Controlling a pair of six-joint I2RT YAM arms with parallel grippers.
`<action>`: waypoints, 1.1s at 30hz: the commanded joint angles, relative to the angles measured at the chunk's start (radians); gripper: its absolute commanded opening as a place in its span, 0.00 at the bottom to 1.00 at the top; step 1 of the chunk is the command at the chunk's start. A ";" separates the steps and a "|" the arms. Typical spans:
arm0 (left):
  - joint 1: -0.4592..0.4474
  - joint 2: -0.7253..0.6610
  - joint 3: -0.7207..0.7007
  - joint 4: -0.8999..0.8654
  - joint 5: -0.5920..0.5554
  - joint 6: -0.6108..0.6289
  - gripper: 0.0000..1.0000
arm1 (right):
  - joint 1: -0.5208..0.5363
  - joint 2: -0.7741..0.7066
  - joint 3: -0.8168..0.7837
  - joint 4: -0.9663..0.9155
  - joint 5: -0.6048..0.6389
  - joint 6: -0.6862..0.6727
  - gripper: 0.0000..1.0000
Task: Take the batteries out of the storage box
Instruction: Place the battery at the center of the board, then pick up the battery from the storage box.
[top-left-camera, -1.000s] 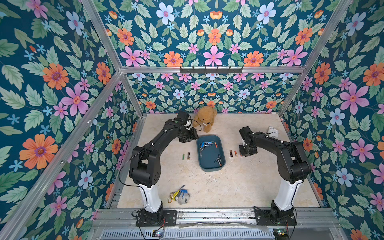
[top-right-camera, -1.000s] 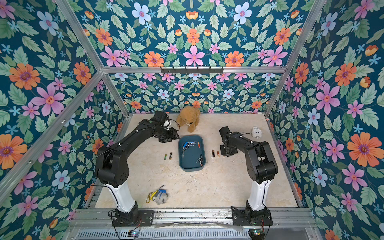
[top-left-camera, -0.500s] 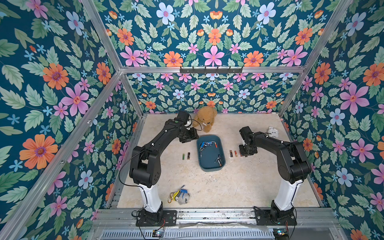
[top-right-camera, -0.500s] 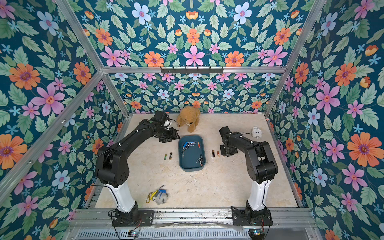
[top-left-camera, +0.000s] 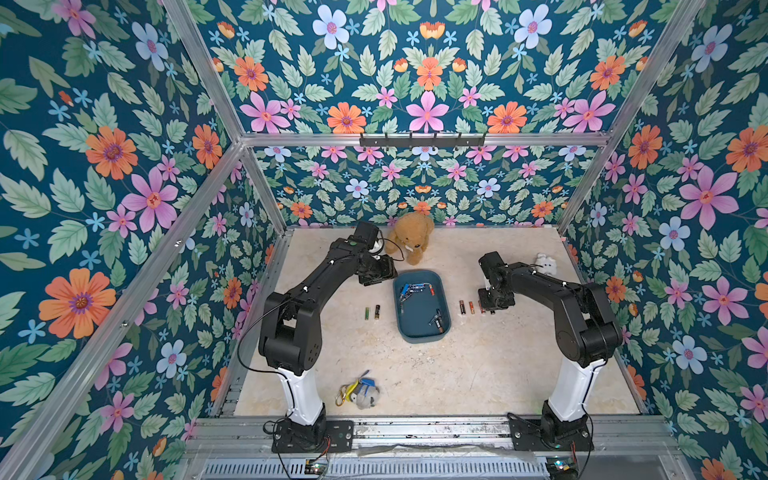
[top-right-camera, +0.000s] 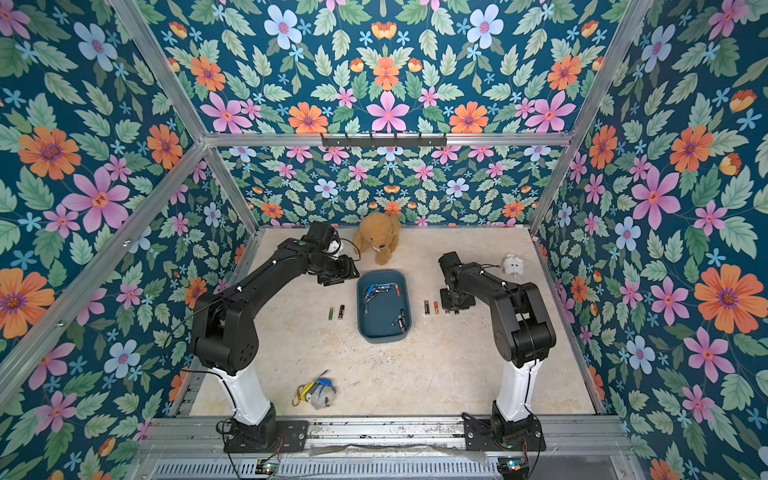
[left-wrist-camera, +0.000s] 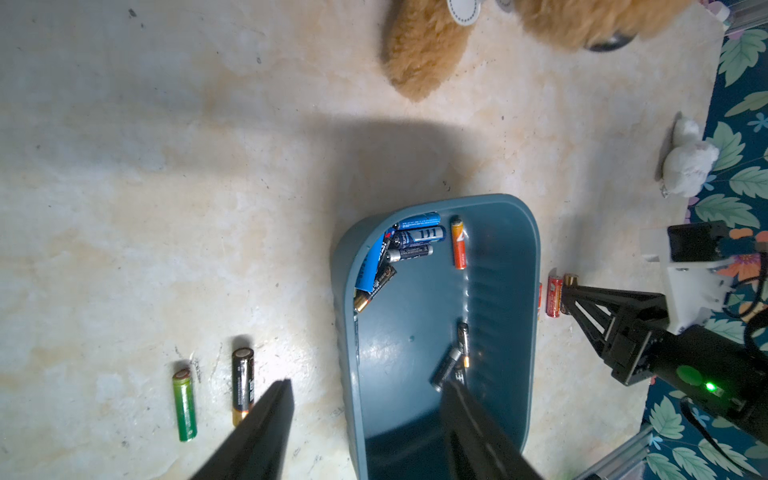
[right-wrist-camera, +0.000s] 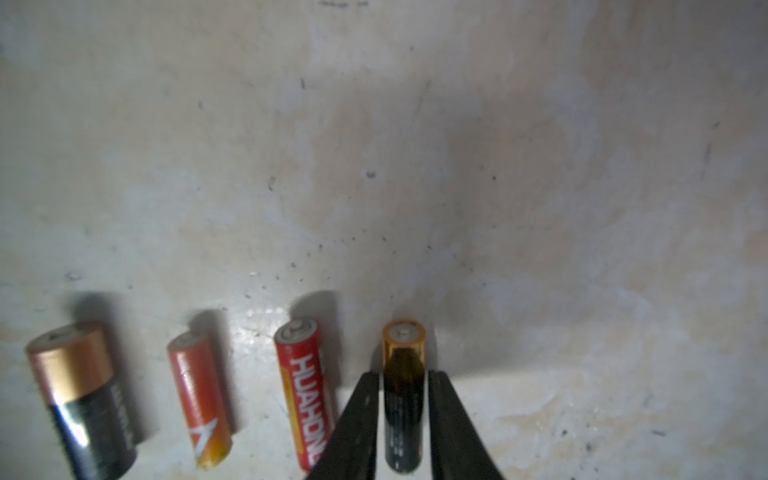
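The teal storage box (top-left-camera: 419, 332) (top-right-camera: 382, 332) (left-wrist-camera: 415, 324) lies mid-table. Inside it, several batteries (left-wrist-camera: 409, 241) cluster in one corner, an orange one (left-wrist-camera: 458, 245) lies beside them, and three dark ones (left-wrist-camera: 453, 361) lie apart. My left gripper (top-left-camera: 376, 274) (left-wrist-camera: 368, 384) hovers open over the box's far left corner, one finger over the table and one over the box. Right of the box lies a row of batteries (top-left-camera: 466, 307). My right gripper (top-left-camera: 492, 305) (right-wrist-camera: 404, 374) is low there, slightly open. A black-and-gold battery (right-wrist-camera: 403, 399) lies on the table between its fingers.
A green battery (left-wrist-camera: 184, 405) and a black battery (left-wrist-camera: 242, 384) lie left of the box. A brown teddy bear (top-left-camera: 409, 241) sits behind the box, a small white plush (top-left-camera: 545, 264) at the far right, and a keychain bundle (top-left-camera: 357, 392) near the front.
The right gripper's jaws have parted a little around the black-and-gold battery. Neither arm has visibly moved.
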 joint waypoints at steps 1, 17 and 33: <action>-0.001 0.000 0.006 -0.006 0.004 -0.002 0.63 | 0.001 -0.011 0.013 -0.017 0.002 -0.005 0.27; -0.031 -0.014 0.061 -0.030 -0.020 -0.007 0.63 | 0.002 -0.106 0.055 -0.082 0.010 0.047 0.28; -0.237 0.107 0.191 -0.127 -0.264 0.010 0.57 | 0.072 -0.193 0.035 -0.096 -0.012 0.150 0.29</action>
